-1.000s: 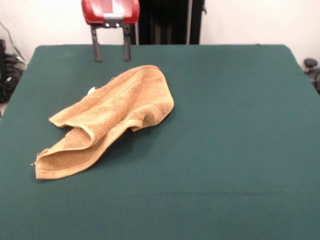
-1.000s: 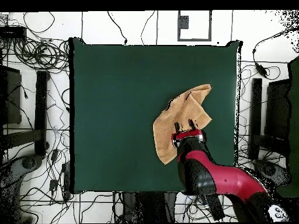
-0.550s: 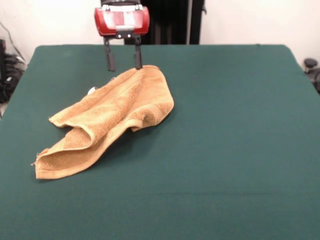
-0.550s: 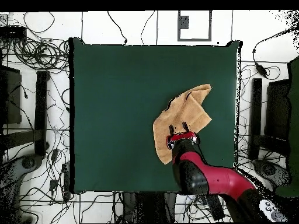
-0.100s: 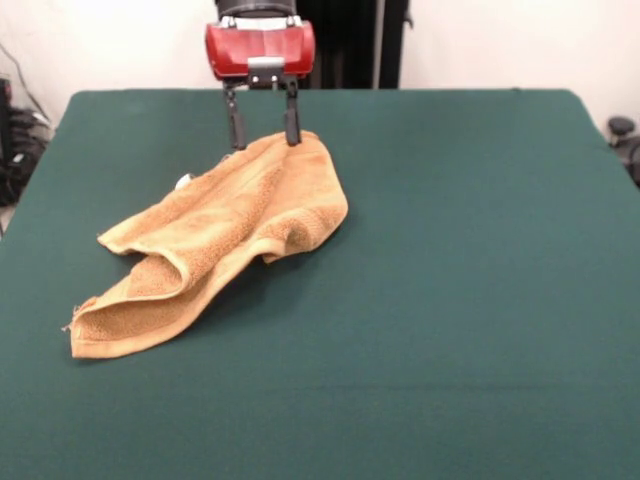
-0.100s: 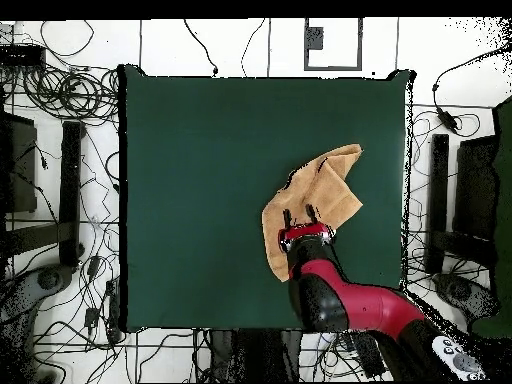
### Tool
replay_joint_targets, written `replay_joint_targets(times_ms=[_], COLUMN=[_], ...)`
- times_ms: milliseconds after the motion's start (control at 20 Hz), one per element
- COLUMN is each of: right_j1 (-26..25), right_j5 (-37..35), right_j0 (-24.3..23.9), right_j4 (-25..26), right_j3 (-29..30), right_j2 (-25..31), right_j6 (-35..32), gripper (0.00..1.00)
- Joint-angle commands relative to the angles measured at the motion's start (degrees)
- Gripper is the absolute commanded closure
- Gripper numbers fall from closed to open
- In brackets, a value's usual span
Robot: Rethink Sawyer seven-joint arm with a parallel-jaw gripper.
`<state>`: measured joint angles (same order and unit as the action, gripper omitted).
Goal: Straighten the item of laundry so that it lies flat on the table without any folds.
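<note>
The item of laundry (image 5: 215,235) is a tan-orange towel, folded over and rumpled, lying left of centre on the green table (image 5: 460,260). One end is doubled over near the front left, and a small white tag (image 5: 183,181) peeks out at its far left edge. My gripper (image 5: 264,140) hangs open at the towel's far end, its two dark fingers (image 5: 292,125) straddling the cloth's far edge, with nothing gripped. From overhead the towel (image 6: 315,195) lies right of centre and the gripper (image 6: 300,214) is over its lower part, with the red arm (image 6: 340,295) behind it.
Cables and equipment stands (image 6: 70,180) surround the table on the floor. Green cloth (image 5: 480,330) stretches wide to the right of the towel and in front of it.
My gripper has moved right and down, from beyond the towel's far left side to over its far edge. The towel has not moved.
</note>
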<state>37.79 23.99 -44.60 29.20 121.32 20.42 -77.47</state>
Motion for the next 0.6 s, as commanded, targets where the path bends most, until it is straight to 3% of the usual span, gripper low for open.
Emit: replay_joint_targets(times_ms=[50, 300, 450, 600], right_j1=[-0.1, -2.9, -5.6, -6.3], right_j5=[2.3, -3.5, -7.7, -6.6], right_j0=[0.7, -2.7, -7.2, -8.6], right_j4=[-2.8, -0.2, 2.7, 5.1], right_j3=[-0.5, -2.1, -3.5, -3.9], right_j2=[2.7, 5.9, 9.8, 11.0], right_j6=[-15.4, -13.5, -11.7, -10.7], gripper=[0.00, 0.00, 0.00, 0.00])
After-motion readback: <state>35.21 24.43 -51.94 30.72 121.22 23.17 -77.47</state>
